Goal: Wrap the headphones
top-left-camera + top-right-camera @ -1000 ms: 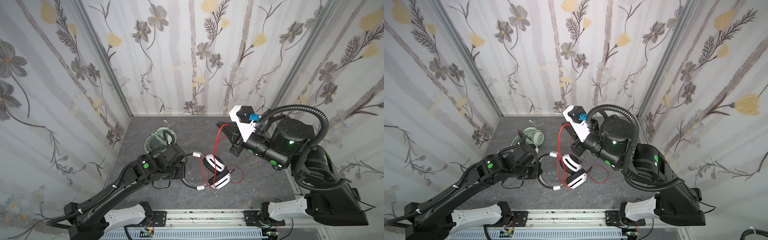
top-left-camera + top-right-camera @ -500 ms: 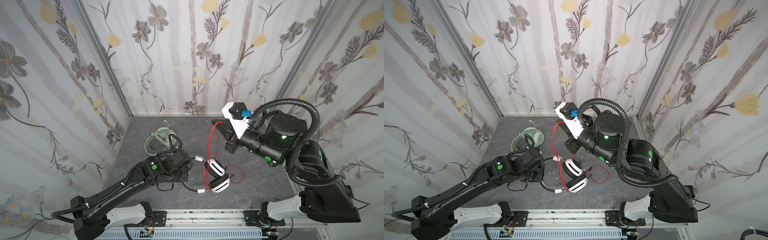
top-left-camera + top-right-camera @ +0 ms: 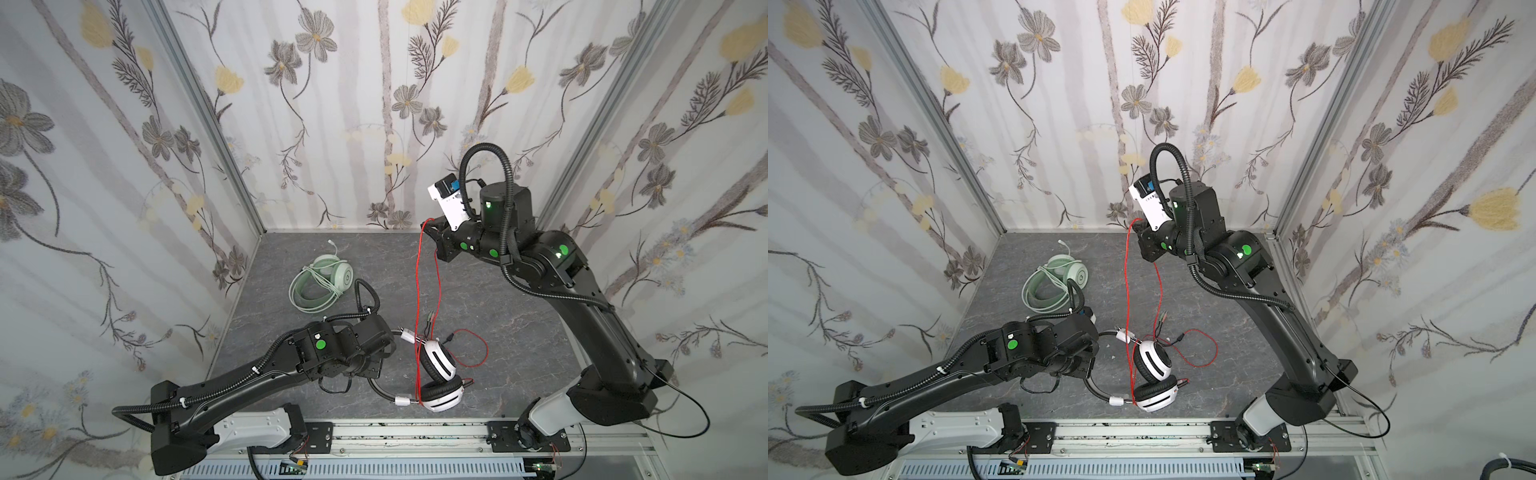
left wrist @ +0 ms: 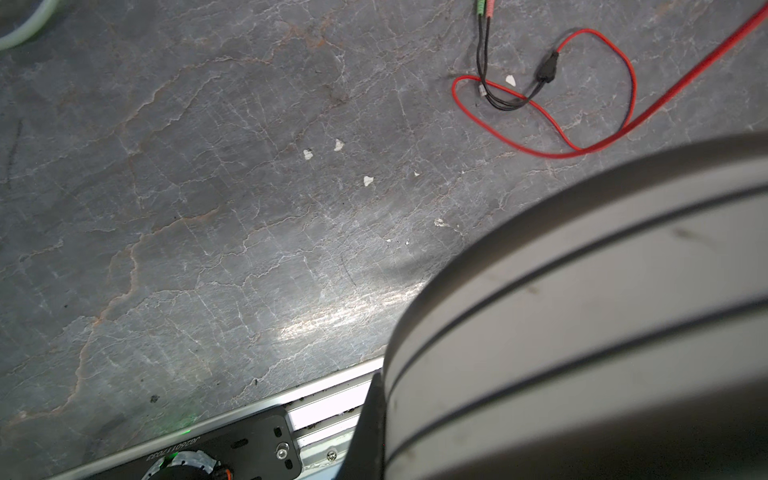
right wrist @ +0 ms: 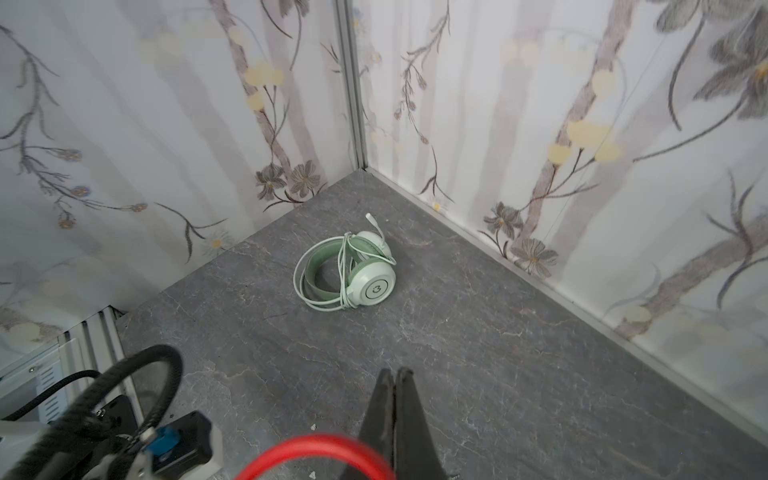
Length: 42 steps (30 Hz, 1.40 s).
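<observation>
Right tool (image 3: 431, 223) (pinched) holds red cable (image 3: 417, 291) aloft, apparently.

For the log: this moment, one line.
right claw: shut on thin red cable | left claw: shut on white-and-black headset | mint green headset: wrapped

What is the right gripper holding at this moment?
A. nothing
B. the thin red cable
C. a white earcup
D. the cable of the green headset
B: the right gripper, high up, is shut on the red cable, which hangs from it down to the white-and-black headset.
</observation>
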Tool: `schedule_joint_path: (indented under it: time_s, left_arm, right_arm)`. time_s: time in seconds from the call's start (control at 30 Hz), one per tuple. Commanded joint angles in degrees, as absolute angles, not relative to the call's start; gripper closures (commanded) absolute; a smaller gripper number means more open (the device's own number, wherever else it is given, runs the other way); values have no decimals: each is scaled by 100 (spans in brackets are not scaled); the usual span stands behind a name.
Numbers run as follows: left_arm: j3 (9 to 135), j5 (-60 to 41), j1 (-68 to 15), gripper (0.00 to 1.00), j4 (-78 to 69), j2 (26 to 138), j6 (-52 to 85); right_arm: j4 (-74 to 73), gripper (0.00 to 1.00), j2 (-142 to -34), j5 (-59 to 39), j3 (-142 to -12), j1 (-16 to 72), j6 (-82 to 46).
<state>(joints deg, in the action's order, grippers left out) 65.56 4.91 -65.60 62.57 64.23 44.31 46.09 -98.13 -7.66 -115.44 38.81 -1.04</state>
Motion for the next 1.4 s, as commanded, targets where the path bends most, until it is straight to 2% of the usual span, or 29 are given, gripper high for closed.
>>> schedule_joint_path:
  time_s: [0.0, 0.23, 0.6, 0.8, 0.9, 1.2, 1.37]
  left_arm:
    - [6610, 544, -6670, 100, 5827, 6292, 4381]
    - [6675, 482, -6802, 100, 5818, 5871, 4412]
    - [7105, 598, -6808, 100, 6455, 5617, 4447]
    - [7080, 541, -6810, 100, 6671, 5703, 4465]
    - [6949, 468, -6805, 100, 6582, 5713, 4474]
    - [6590, 381, -6790, 100, 6386, 6084, 4570]
    - [6565, 334, -6775, 100, 6331, 6288, 4545]
  right_arm:
    - [4159, 100, -9860, -1930, -10746, 3480, -626]
    - [2464, 100, -9694, -3146, -8519, 2721, -1461]
    - [758, 100, -9247, -3475, -6567, 1684, -2639]
    - [576, 100, -9002, -3515, -6485, 1576, -2502]
    - [425, 100, -8892, -3832, -6653, 1606, -2435]
    - [778, 100, -8368, -3988, -7518, 2004, -2162]
    - [572, 100, -8025, -4024, -7544, 2151, -2338]
